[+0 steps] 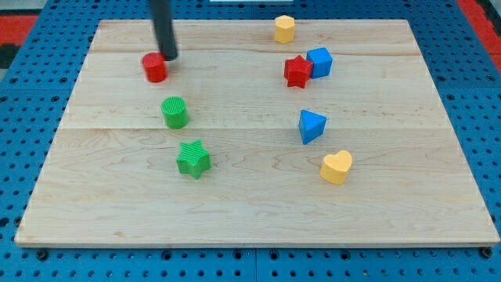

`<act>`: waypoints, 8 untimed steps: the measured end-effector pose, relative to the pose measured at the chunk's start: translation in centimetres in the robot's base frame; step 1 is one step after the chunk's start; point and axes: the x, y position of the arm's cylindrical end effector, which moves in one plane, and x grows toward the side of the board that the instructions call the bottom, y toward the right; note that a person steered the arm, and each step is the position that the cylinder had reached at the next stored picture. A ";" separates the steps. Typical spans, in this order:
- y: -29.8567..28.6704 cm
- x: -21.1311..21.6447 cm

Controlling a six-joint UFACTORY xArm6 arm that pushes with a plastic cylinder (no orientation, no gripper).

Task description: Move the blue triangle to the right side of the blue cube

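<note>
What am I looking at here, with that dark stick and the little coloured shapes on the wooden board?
One camera looks down on a wooden board. The dark stick is a robot arm's rod; it holds nothing and only pushes. My tip sits right beside the red cylinder, on its right. Below lie a green cylinder and green star. To the view's right: yellow block, red star touching the blue cube, blue triangle, yellow heart.

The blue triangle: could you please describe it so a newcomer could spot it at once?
On the wooden board, look in the view's right half, around mid-height. The blue triangle sits below the blue cube and above the yellow heart, the only wedge-shaped blue block.
</note>
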 end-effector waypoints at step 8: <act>28.4 20.0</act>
